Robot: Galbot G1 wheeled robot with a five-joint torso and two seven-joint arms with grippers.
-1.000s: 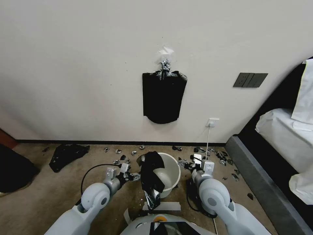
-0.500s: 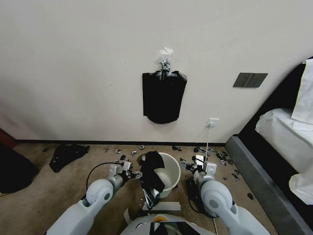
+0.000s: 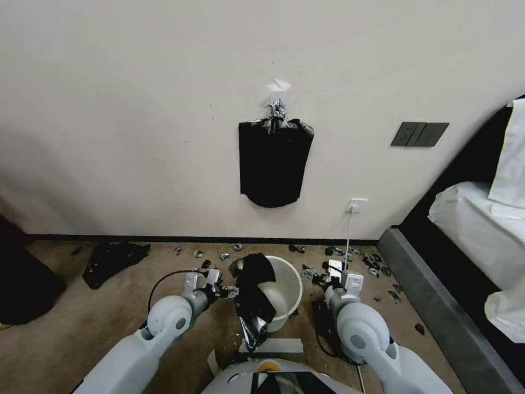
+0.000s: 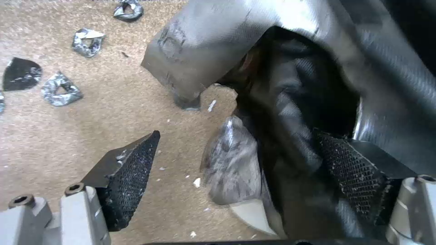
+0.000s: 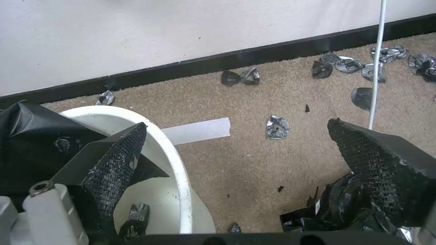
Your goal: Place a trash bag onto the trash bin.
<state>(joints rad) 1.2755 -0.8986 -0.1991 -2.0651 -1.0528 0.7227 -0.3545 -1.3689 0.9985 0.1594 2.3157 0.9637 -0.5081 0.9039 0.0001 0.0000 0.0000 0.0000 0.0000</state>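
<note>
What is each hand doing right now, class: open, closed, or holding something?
Left hand: open, straddling a fold of the trash bag draped over the trash bin.
Right hand: open, holding nothing, beside the bin.

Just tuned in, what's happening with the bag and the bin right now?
The trash bag is draped over the left side of the trash bin rim, part hanging down outside; it does not line the bin. The left gripper is open at the bag's edge, film between its fingers, not clamped. The right gripper is open beside the bin's right rim, holding nothing.
</note>
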